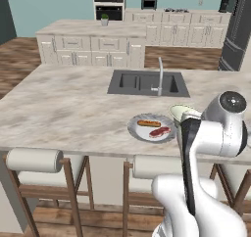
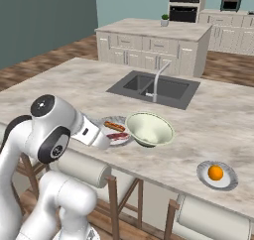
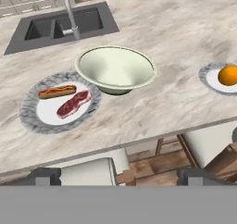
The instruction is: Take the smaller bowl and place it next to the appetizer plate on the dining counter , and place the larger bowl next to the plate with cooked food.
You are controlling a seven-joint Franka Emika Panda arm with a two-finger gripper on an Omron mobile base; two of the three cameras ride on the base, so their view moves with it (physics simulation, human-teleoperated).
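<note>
The larger bowl (image 3: 115,70) (image 2: 149,129) (image 1: 182,112), wide, pale green and empty, stands upright on the dining counter (image 3: 185,28) (image 1: 63,108). Its left side nearly touches the plate with cooked food (image 3: 28,112) (image 2: 106,121) (image 1: 135,128), which bears a sausage and a red meat strip. Further right lies the appetizer plate (image 3: 208,77) (image 2: 203,174) with an orange fruit (image 3: 227,75). My gripper (image 3: 120,177) is open and holds nothing, hanging back over the counter's near edge, apart from the bowl. The smaller bowl is out of view.
A grey double sink (image 1: 147,82) with a faucet (image 1: 160,74) sits behind the bowl. Padded stools (image 1: 34,160) (image 2: 208,219) line the counter's near edge. Bare marble lies between the bowl and the appetizer plate. A cabinet island (image 1: 93,45) stands beyond.
</note>
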